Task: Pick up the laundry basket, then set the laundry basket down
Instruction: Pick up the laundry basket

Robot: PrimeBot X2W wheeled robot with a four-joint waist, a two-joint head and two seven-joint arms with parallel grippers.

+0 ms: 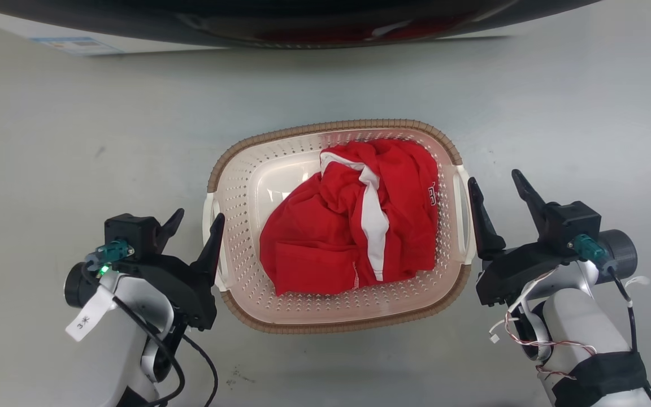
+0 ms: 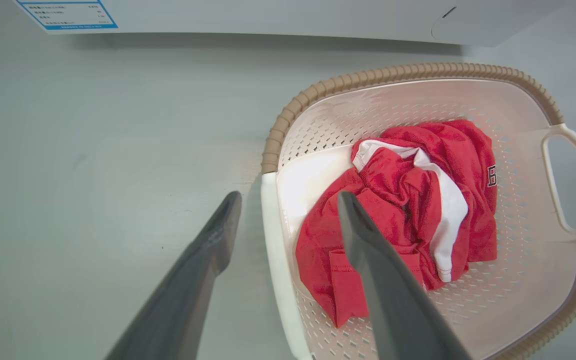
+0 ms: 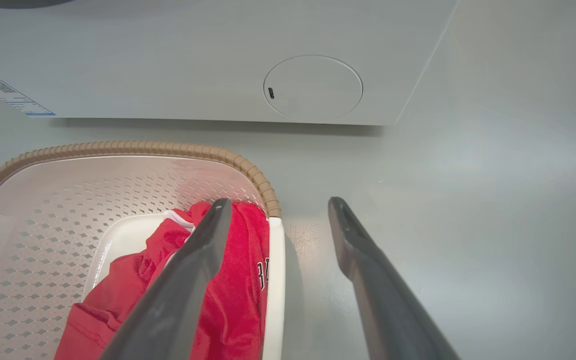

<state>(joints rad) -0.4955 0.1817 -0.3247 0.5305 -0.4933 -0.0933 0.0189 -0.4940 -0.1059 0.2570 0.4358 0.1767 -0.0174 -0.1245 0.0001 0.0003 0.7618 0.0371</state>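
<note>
**Head view: both grippers spread wide at the basket's handles**

Nearest you, your left gripper (image 1: 200, 216) is spread wide and grips nothing. The left wrist view puts the white left handle (image 2: 270, 235) between its fingers (image 2: 203, 260), one outside the basket and one over the laundry. Your right gripper (image 1: 494, 177) is just as wide and just as empty-handed. The right wrist view shows the right handle (image 3: 274, 280) between its fingers (image 3: 368, 270) too. Whether any finger touches plastic, I cannot tell.

Between the two grippers, the laundry basket (image 1: 337, 125) sits on the grey floor (image 1: 77, 141). A red-and-white garment (image 1: 314, 237) is bunched inside it, toward its right wall. Beyond the far rim stands the white washer (image 3: 168, 60), with a blue label (image 2: 68, 14) at its left.
</note>
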